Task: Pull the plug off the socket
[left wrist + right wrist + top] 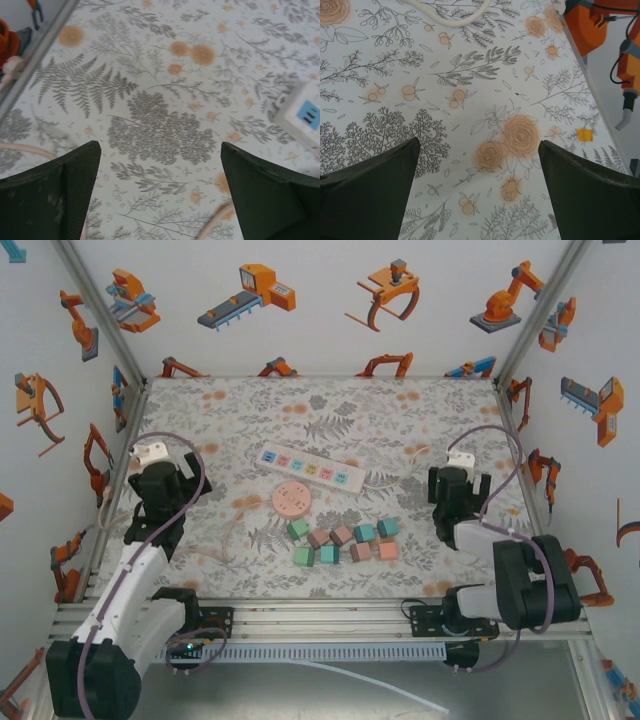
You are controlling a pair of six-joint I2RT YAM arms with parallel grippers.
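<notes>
The white socket strip (310, 467) lies slantwise mid-table, and its left end (300, 112) shows at the right of the left wrist view. A round pink plug (291, 498) lies flat just in front of the strip, and its pinkish cord (215, 550) trails off to the left. My left gripper (168, 478) (160, 145) hovers open over bare cloth left of the strip, with the pink cord (215, 220) curving under its right finger. My right gripper (455, 495) (479, 141) stands open over the flowered cloth at the right, holding nothing.
Several coloured blocks (345, 540) lie in two rows in front of the plug. The strip's white cable (385, 480) (455, 20) runs right towards my right gripper. Enclosure walls and metal frame rails (40, 50) (590, 85) stand close beside both grippers.
</notes>
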